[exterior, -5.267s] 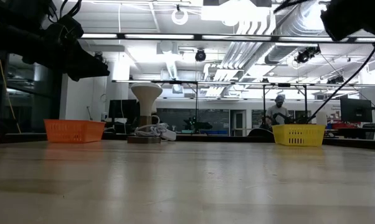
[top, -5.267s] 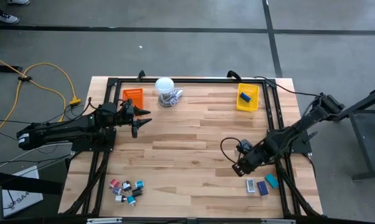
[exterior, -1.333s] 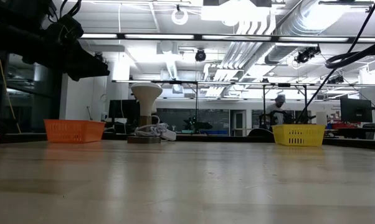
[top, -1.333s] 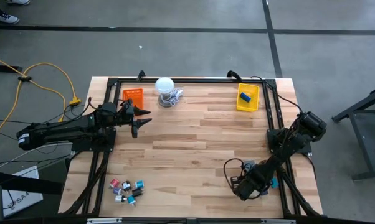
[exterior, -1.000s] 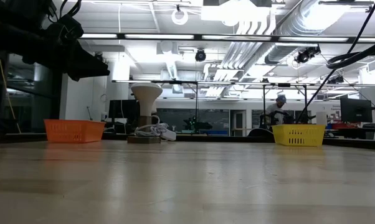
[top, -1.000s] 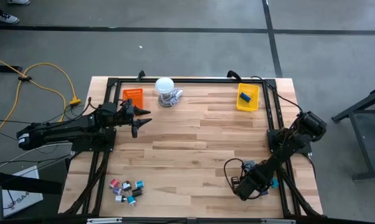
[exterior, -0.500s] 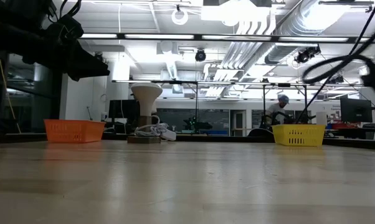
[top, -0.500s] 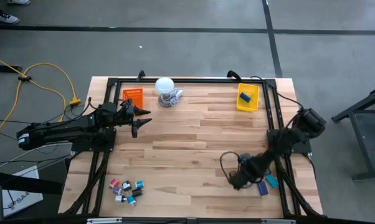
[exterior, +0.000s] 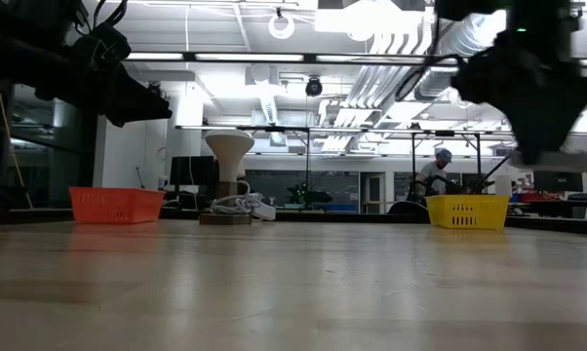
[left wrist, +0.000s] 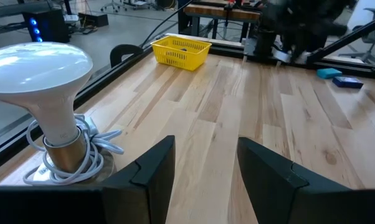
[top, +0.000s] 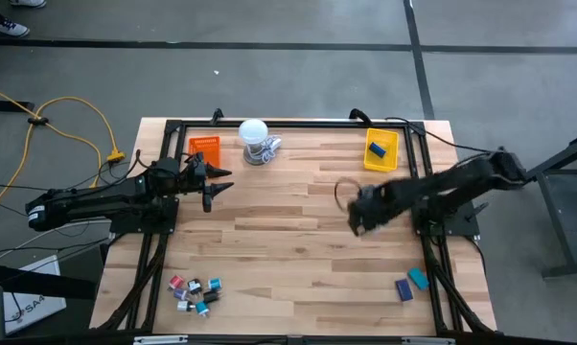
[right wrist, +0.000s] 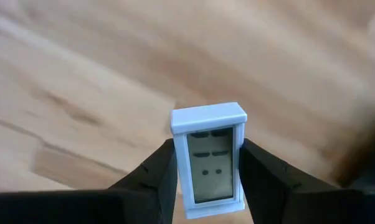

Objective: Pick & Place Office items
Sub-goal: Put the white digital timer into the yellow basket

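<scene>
a small grey-white block (right wrist: 208, 155) is held tight between the fingers of the right gripper (top: 357, 217), high over the middle of the wooden table (top: 288, 240). it should be carried level and let go only over the yellow tray (top: 381, 149). the left gripper (top: 215, 181) is parked near the orange tray (top: 203, 147), fingers apart and empty. a big workshop room is seen behind.

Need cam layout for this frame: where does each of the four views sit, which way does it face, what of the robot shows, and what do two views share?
High view: above the wooden table, facing straight down; both arms show.
Low view: at table-top height, facing level toward the room; dark arm parts hang from above.
Left wrist view: on the left arm, facing past the open left gripper at the white round-topped lamp-like object.
Right wrist view: on the right arm, facing down at the table; right gripper clamps a grey-white flat block.
Shared: the yellow rectangular tray shows in the high, low and left wrist views.
</scene>
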